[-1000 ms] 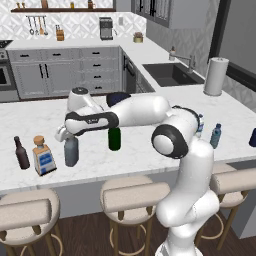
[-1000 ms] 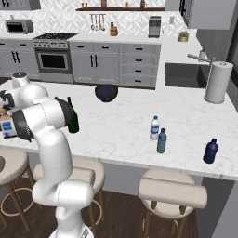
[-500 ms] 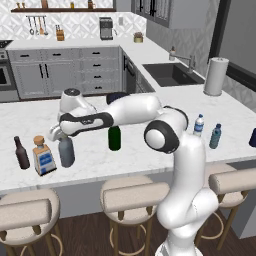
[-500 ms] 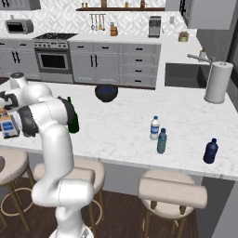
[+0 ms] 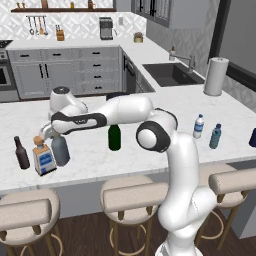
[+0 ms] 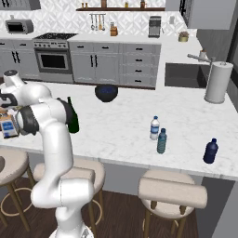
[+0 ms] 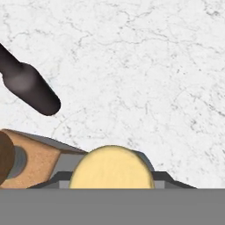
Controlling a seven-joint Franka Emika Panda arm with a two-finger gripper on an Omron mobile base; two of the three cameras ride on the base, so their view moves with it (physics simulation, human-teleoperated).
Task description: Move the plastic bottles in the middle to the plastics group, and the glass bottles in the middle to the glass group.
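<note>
In the left base view my gripper (image 5: 51,134) is shut on the top of the stout grey-blue glass bottle (image 5: 60,150), which stands upright right beside the square blue-labelled bottle (image 5: 44,158) and near the small dark brown bottle (image 5: 21,152). The hand view looks down on its tan cap (image 7: 110,169), with the brown bottle (image 7: 28,88) and the cork-stoppered square bottle (image 7: 30,160) to the left. The dark green wine bottle (image 5: 114,137) stands mid-counter. On the right stand the teal plastic bottle (image 5: 215,136), the whitish bottle (image 5: 199,126) and a dark blue bottle (image 6: 210,151).
A dark bowl (image 6: 106,92) sits further back on the counter. A paper towel roll (image 5: 215,76) stands beside the sink (image 5: 170,74). Stools (image 5: 132,192) line the counter's near edge. My arm (image 5: 125,110) stretches across the middle of the counter, just above the wine bottle.
My gripper has carried the grey-blue bottle a little further left, up next to the square blue-labelled bottle. The other bottles have stayed put.
</note>
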